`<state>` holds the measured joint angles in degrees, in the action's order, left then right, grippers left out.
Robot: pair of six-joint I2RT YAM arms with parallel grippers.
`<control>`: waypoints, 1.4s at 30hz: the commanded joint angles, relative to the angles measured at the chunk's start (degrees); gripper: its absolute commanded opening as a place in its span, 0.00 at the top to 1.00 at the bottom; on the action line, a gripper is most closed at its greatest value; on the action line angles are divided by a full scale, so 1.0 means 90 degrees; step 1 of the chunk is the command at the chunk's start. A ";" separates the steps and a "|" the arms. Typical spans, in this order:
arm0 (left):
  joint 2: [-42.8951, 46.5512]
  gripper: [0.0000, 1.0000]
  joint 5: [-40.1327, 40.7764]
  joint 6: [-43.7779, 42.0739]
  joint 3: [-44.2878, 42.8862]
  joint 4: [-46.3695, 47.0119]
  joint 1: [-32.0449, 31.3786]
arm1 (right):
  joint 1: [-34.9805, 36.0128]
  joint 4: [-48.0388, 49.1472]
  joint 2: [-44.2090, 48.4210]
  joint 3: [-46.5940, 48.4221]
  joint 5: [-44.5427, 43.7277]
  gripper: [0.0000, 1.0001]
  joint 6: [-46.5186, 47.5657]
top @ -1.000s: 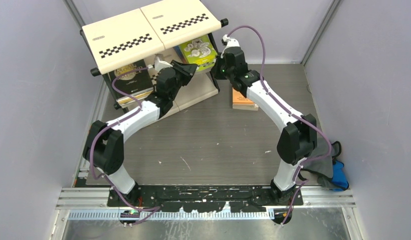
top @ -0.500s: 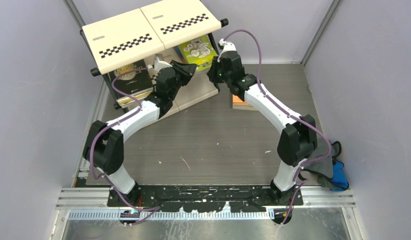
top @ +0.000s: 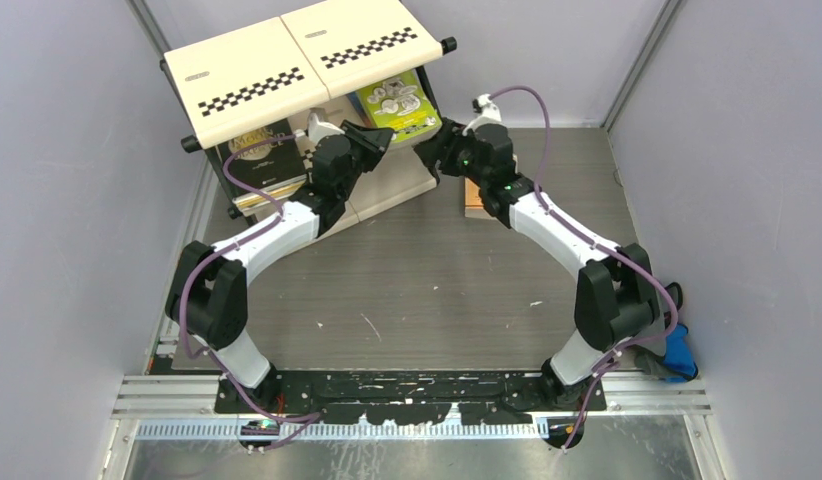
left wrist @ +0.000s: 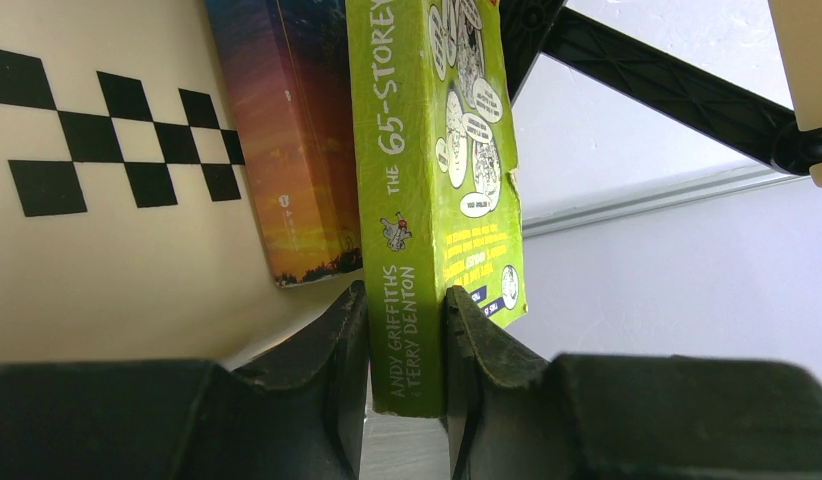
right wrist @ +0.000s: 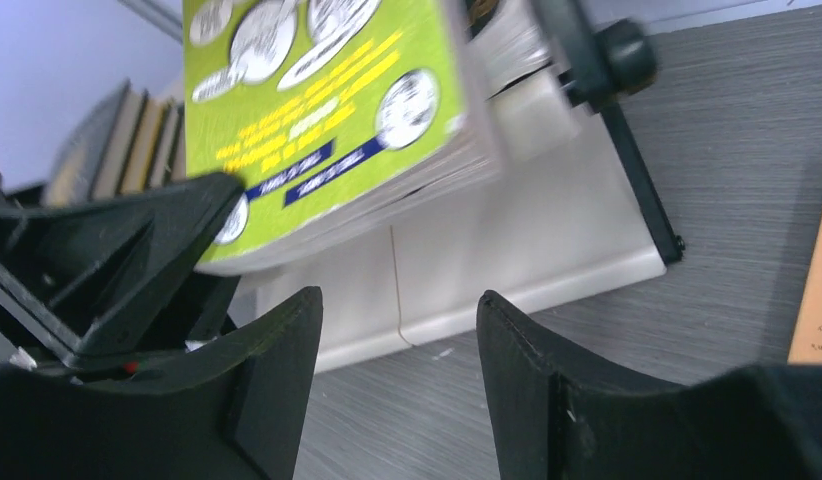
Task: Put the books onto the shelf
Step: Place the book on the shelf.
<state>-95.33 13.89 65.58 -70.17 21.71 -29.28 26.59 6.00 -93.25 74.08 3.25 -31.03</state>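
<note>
shelf: 1 | lime book: 1, left claw | orange book: 1

Lime book just ahead of R gripper

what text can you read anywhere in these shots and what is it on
"THE 65-STOREY", cut off at the frame edge: spine of the lime green book.
"ANDY GRIFFITHS" and "TERRY DENTON": same spine, lower down.
Print on its back cover: too blurred to read.
Gold title on the dark book on the shelf: too small to read.
</note>
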 commanded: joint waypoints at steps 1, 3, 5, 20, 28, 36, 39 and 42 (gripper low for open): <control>0.0370 0.85 -0.0009 -0.0192 -0.0123 0.0097 0.0038 | -0.0668 0.2109 0.0283 -0.0438 0.0964 0.37 -0.1622; 0.0370 0.85 -0.0016 -0.0166 -0.0114 0.0111 0.0040 | -0.0870 0.2578 0.0155 -0.0519 0.1241 0.37 -0.2225; 0.0358 0.85 -0.0020 -0.0153 -0.0110 0.0122 0.0041 | -0.0970 0.2927 0.0019 -0.0531 0.1417 0.37 -0.2672; 0.0419 0.85 -0.0025 -0.0179 -0.0113 0.0102 0.0061 | -0.1040 0.3186 -0.0299 -0.0510 0.1655 0.36 -0.3613; 0.0392 0.85 -0.0039 -0.0165 -0.0122 0.0122 0.0060 | -0.1008 0.3166 -0.0319 -0.0632 0.1780 0.35 -0.3750; 0.0330 0.85 -0.0097 -0.0112 -0.0133 0.0146 0.0061 | -0.0917 0.3164 -0.0297 -0.0936 0.1821 0.34 -0.3724; 0.0328 0.85 -0.0100 -0.0109 -0.0123 0.0156 0.0060 | -0.0905 0.3248 -0.0396 -0.0888 0.1869 0.34 -0.3785; 0.0338 0.86 -0.0080 -0.0119 -0.0114 0.0147 0.0060 | -0.0904 0.3262 -0.0429 -0.0826 0.1866 0.35 -0.3798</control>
<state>-94.70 13.47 65.63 -70.17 20.53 -29.12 18.06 31.70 -97.30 65.04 19.18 -64.71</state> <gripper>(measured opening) 0.293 0.655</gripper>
